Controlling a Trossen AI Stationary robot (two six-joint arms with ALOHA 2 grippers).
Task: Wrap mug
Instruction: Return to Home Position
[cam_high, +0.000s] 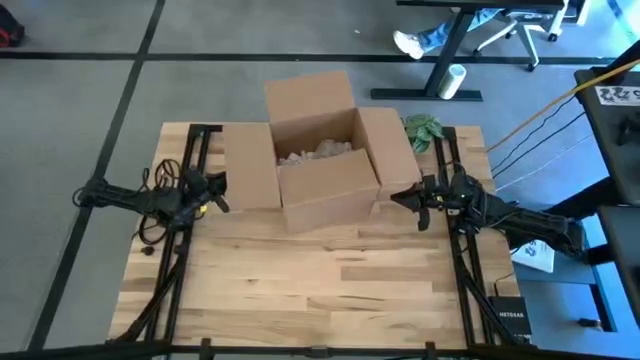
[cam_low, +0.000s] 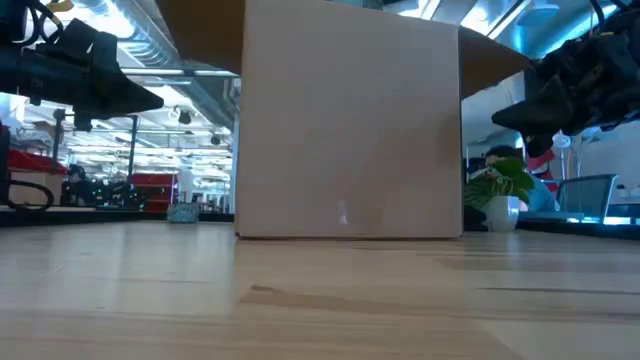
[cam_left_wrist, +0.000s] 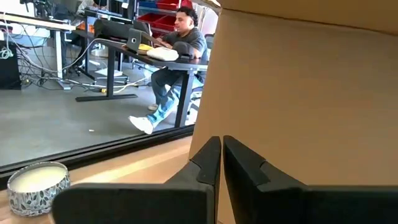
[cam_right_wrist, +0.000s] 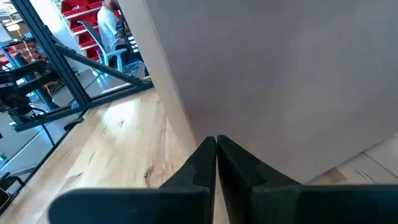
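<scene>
Your cardboard box (cam_high: 322, 150) stands open on the far half of the tabletop (cam_high: 320, 290), a little turned, with all 4 flaps folded outward. Inside it lie pale crumpled bubble-wrap bundles (cam_high: 318, 152), resting on the bottom toward the far wall. You cannot see any mug surface through the wrap, so you cannot tell its colour from here.

Your left arm (cam_high: 130, 197) reaches in from the left edge. The left jaws sit just beside the box's left flap, above the tabletop and holding nothing. In the left wrist view its fingers (cam_left_wrist: 205, 168) are drawn narrow, with only a thin slit between them, and they face the box's brown side.

Your right arm (cam_high: 520, 222) comes in from the right edge. The right jaws hang near the box's right front corner, also empty. In the right wrist view its fingers (cam_right_wrist: 202, 165) are pressed together with no gap showing, pointed at the box wall close ahead.

In the low view the box (cam_low: 350, 120) fills the middle, with 1 arm hanging on each side of it, both clear of the wood.

A small leafy plant (cam_high: 422, 130) stands at the far right corner of the tabletop, just beside the right flap. A round patterned tin (cam_left_wrist: 37, 183) sits near the far edge. Beyond the tabletop, a person (cam_left_wrist: 180, 46) sits at a desk.
</scene>
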